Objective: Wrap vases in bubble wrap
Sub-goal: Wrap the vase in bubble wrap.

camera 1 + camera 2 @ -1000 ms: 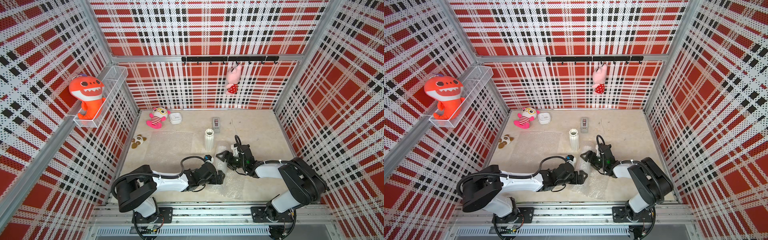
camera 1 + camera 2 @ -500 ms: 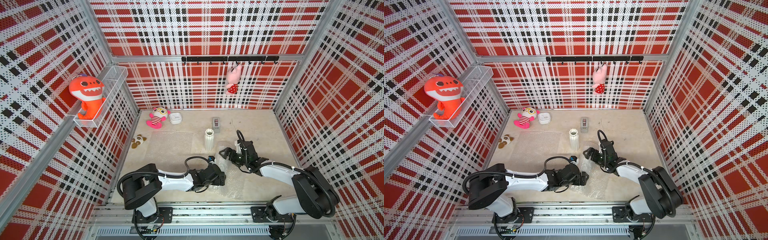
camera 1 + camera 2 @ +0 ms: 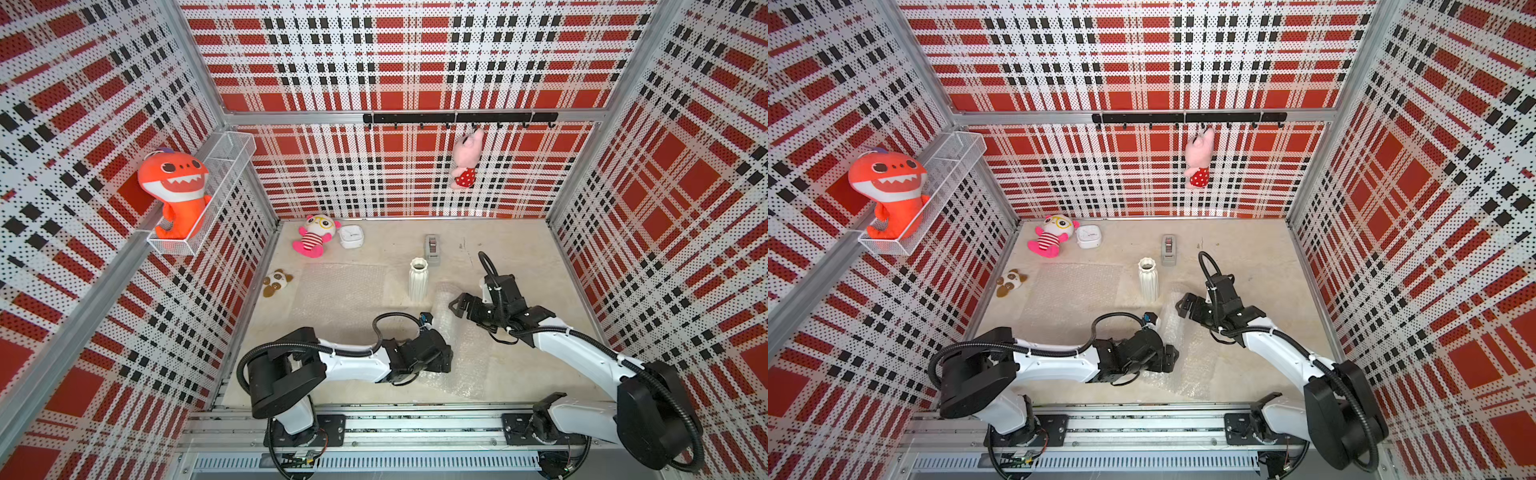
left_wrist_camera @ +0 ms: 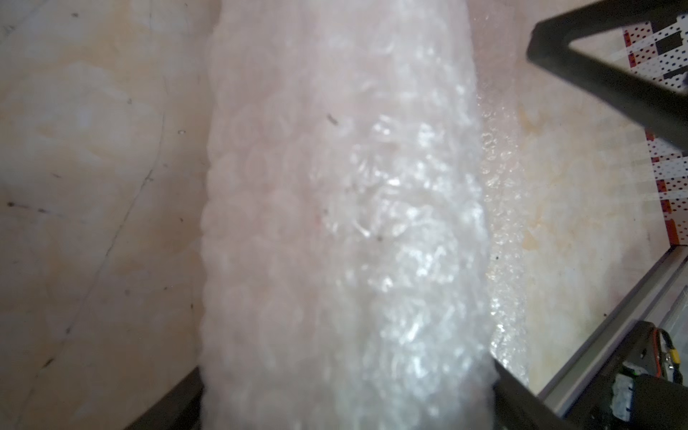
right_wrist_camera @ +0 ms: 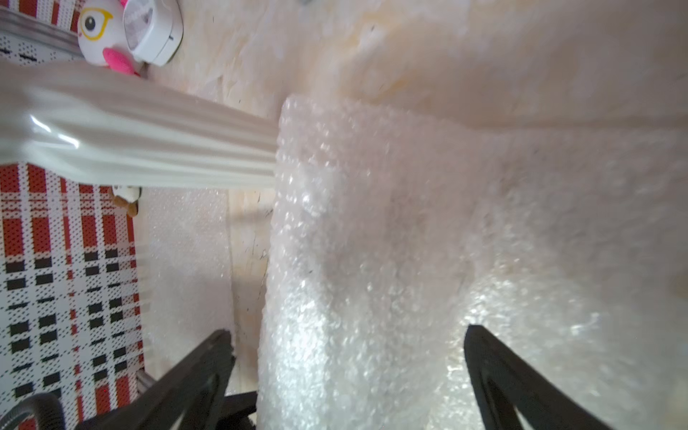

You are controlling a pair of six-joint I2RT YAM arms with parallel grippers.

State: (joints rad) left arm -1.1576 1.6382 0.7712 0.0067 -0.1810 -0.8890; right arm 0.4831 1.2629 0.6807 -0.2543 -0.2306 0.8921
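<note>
A white ribbed vase (image 3: 418, 284) (image 3: 1148, 286) stands upright mid-table and shows bare in the right wrist view (image 5: 149, 149). To its right a roll of bubble wrap (image 3: 459, 332) (image 3: 1187, 332) lies on its loose tail; what it holds is hidden. My left gripper (image 3: 446, 357) (image 4: 346, 376) is starting to close on the roll's near end (image 4: 335, 223), which fills the gap between the jaws. At the far end (image 5: 353, 260) my right gripper (image 3: 457, 304) (image 5: 348, 333) stands open and straddles the roll. A second bubble wrap sheet (image 3: 340, 291) lies flat at left.
A grey tape dispenser (image 3: 432, 248) stands behind the vase. A small white box (image 3: 351, 237), a pink plush (image 3: 313, 237) and a small panda plush (image 3: 276, 282) sit at the back left. Plaid walls close in three sides.
The right gripper has opened wider and its arm has swung out to the right. The left gripper has slid slightly right and its jaws have started to close on the roll.
</note>
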